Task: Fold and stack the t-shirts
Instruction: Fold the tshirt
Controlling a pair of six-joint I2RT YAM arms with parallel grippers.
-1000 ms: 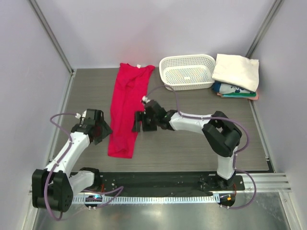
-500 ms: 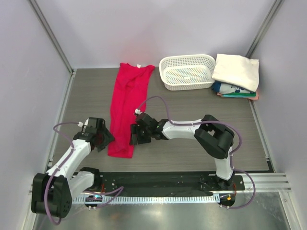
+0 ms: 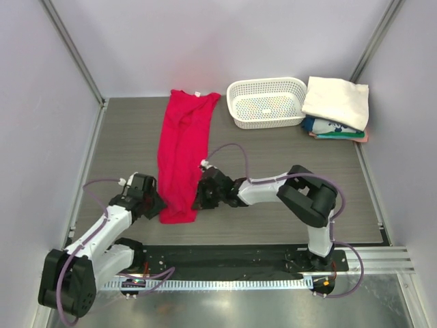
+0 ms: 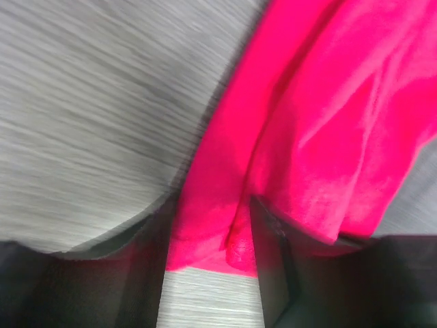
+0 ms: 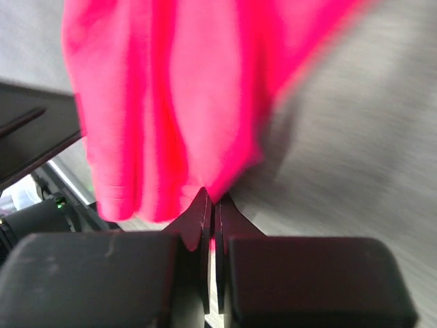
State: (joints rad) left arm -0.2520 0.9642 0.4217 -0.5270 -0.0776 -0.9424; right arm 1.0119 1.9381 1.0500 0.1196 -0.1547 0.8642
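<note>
The crimson-red t-shirt lies as a long narrow strip, collar at the back and hem toward me. My right gripper is at the hem's right corner. The right wrist view shows that gripper shut on the red cloth, with a sliver of red in the slit. My left gripper is at the hem's left corner. In the left wrist view its jaws stand apart, with the hem lying between the fingers. A cream-white folded t-shirt tops a stack over a teal-printed one.
A white perforated basket stands at the back, right of the red shirt's collar and left of the folded stack. Grey walls close the table on three sides. The arm bases sit along the near edge.
Both grippers have moved down the shirt's sides to its near hem. The right gripper has closed on the hem's right corner. The hem has shifted slightly to the right.
</note>
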